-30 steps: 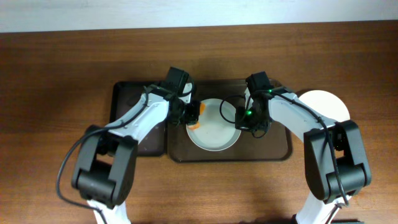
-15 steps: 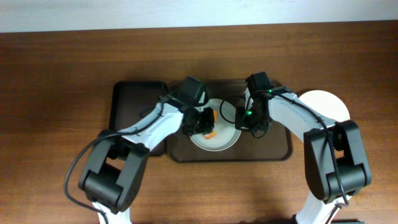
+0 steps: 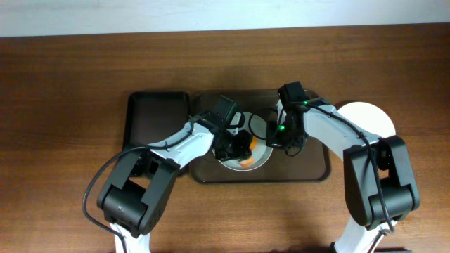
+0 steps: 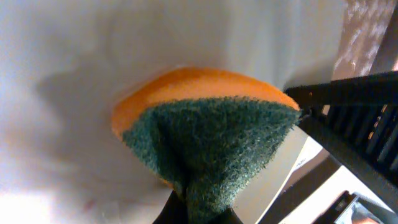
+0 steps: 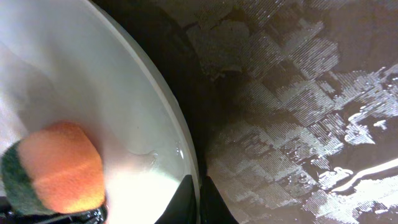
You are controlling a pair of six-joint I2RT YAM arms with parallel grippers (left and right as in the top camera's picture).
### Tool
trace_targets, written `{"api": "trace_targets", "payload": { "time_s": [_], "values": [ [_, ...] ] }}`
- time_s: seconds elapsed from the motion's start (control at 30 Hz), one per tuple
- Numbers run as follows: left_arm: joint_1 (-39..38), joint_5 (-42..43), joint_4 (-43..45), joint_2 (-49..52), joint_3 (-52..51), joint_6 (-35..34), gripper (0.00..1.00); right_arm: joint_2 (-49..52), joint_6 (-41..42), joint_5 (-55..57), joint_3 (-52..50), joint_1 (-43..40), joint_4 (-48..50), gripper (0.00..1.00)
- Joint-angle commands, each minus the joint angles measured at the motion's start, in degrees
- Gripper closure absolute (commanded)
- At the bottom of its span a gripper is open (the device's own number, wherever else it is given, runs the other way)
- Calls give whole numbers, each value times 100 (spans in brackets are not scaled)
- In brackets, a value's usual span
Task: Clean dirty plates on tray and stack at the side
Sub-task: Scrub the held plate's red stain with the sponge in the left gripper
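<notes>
A white plate (image 3: pixel 259 156) lies on the dark brown tray (image 3: pixel 309 167). My left gripper (image 3: pixel 242 149) is shut on an orange and green sponge (image 3: pixel 247 162) and presses it onto the plate's inside; the sponge fills the left wrist view (image 4: pixel 205 130) against the white plate (image 4: pixel 74 74). My right gripper (image 3: pixel 271 143) is shut on the plate's right rim (image 5: pixel 177 130), with the sponge (image 5: pixel 56 168) at lower left and the wet tray (image 5: pixel 298 106) beside it. A second white plate (image 3: pixel 369 118) lies off the tray at the right.
A narrower black tray (image 3: pixel 155 126) lies left of the brown tray. Both arms cross over the trays. Brown wooden table (image 3: pixel 63 91) surrounds them.
My left gripper has carried the sponge from the plate's left edge across to its lower right part. The right gripper has held still on the rim.
</notes>
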Motion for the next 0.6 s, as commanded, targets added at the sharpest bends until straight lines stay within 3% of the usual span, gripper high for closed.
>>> {"api": "trace_targets", "payload": {
  "time_s": [0.0, 0.2, 0.57],
  "values": [
    [-94, -111, 76, 166, -361, -42, 100, 50, -57, 11, -4, 52, -31, 96],
    [114, -1722, -192, 160, -372, -28, 100, 50, -57, 13, -4, 52, -83, 96],
    [728, -1869, -511, -643, -245, 1281, 100, 50, -59, 15, -4, 52, -90, 96]
  ]
}}
